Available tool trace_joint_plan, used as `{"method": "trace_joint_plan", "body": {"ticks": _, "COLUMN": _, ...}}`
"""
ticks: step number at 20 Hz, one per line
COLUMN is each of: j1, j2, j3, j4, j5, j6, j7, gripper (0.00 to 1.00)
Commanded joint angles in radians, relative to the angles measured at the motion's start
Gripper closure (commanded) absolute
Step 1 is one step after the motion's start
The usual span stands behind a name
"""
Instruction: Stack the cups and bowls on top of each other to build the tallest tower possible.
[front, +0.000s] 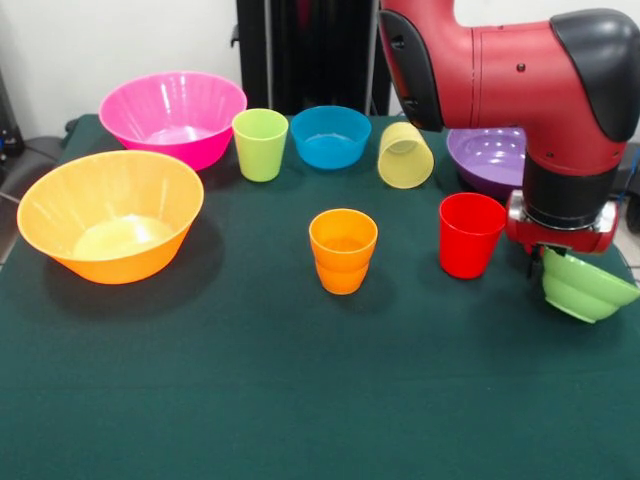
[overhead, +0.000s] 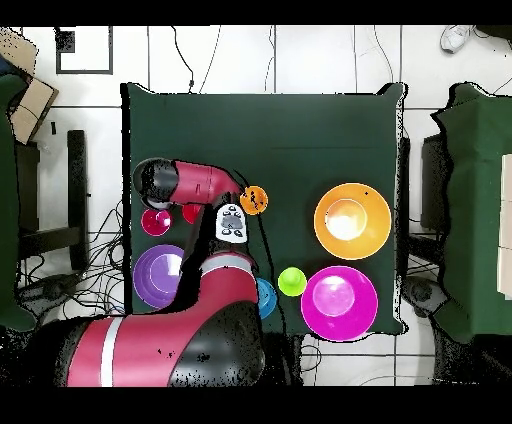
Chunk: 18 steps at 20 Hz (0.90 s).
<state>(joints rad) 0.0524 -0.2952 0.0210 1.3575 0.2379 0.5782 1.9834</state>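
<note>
My gripper (front: 548, 256) is shut on the rim of the small light green bowl (front: 588, 288) and holds it tilted, low over the table's right side, just right of the red cup (front: 470, 235). The orange ribbed cup (front: 343, 250) stands upright in the middle and also shows in the overhead view (overhead: 254, 199). The small blue bowl (front: 331, 136), the lime green cup (front: 260, 144) and the pale yellow cup (front: 405, 155), which lies on its side, stand at the back. In the overhead view the arm hides the gripper and the green bowl.
The large orange bowl (front: 110, 215) stands at the left and the large pink bowl (front: 172, 116) behind it. The purple bowl (front: 488, 158) stands at the back right, partly behind the arm. A pink-red cup (overhead: 155, 221) shows only in the overhead view.
</note>
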Motion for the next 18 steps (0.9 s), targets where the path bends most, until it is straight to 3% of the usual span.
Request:
{"method": "trace_joint_plan", "body": {"ticks": 1, "j1": -0.002, "j2": 0.066, "j3": 0.027, "j4": -0.087, "j5": 0.001, "j6": 0.024, "j7": 0.125, "gripper": 1.0}}
{"method": "trace_joint_plan", "body": {"ticks": 7, "j1": -0.014, "j2": 0.06, "j3": 0.028, "j4": -0.132, "j5": 0.012, "j6": 0.074, "j7": 0.123, "gripper": 1.0}}
{"method": "trace_joint_plan", "body": {"ticks": 18, "j1": -0.039, "j2": -0.003, "j3": 0.054, "j4": -0.082, "j5": 0.024, "j6": 0.099, "j7": 0.109, "gripper": 1.0}}
